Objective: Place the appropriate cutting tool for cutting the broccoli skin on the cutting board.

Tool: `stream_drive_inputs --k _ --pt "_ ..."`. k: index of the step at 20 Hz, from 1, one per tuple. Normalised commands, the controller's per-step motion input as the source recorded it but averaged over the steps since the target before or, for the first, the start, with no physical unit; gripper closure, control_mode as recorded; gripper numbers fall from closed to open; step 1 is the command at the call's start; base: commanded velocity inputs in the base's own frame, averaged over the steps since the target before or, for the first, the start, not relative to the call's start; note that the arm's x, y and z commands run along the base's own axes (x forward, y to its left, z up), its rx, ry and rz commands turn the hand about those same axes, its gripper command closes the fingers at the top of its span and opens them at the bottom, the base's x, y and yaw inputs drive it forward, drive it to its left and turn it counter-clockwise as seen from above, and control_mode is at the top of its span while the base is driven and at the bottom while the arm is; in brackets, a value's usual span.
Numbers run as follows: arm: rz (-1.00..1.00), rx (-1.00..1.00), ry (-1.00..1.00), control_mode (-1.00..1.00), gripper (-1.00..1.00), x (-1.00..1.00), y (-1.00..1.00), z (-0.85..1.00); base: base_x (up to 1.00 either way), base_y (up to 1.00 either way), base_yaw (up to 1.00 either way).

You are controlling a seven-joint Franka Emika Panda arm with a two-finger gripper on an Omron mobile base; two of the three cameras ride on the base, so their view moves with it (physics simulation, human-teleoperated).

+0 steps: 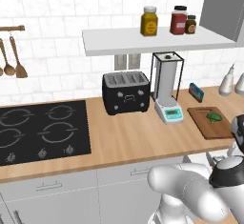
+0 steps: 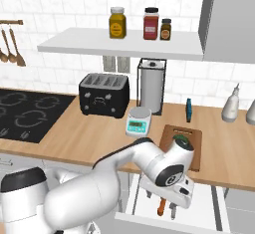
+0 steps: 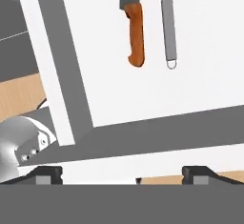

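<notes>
You have the gripper (image 3: pixel 122 174) with its jaws spread wide apart and nothing between them, poised over the open white drawer (image 3: pixel 190 89) below the counter's right end. In the hand view a knife (image 3: pixel 135 32) with an orange-brown handle lies on the drawer floor, and just beside it, apart from it, lies a grey metal utensil (image 3: pixel 168 27) with a ring at its top and a small loop at its handle end; both are well clear of the fingertips (image 3: pixel 46 174). In the right base view you see the hand low over that drawer, with the orange handle showing beneath it. On the wooden counter (image 1: pixel 128 137) above, the cutting board (image 1: pixel 209 123) lies at the right, near the front edge, and the broccoli (image 1: pixel 214 117) sits on its far part. Left of the board stands a small kitchen scale (image 1: pixel 170 112) in front of a paper towel holder (image 1: pixel 167 77), then a black toaster (image 1: pixel 126 92), and the black cooktop (image 1: pixel 43 130) at the far left.
</notes>
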Motion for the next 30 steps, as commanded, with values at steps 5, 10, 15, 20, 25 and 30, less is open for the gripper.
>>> stream_drive_inputs --k 5,10,15,20,25,30 --pt "0.06 0.00 0.05 -1.00 -1.00 -0.09 -0.09 -0.36 0.00 0.00 0.00" --pt "0.10 0.00 0.08 -1.00 -1.00 0.00 -0.02 -0.35 0.00 0.00 0.00" --pt "0.13 0.00 0.10 -1.00 -1.00 0.00 -0.02 -0.30 0.00 0.00 0.00" --pt "0.15 0.00 0.09 -1.00 -1.00 -0.12 0.00 -0.26 0.00 0.00 0.00" --pt "0.14 0.00 0.12 -1.00 -1.00 -0.41 0.00 -0.16 0.00 0.00 0.00" --pt "0.10 0.00 0.15 -1.00 -1.00 -0.61 0.00 0.00 0.00 0.00 0.00"
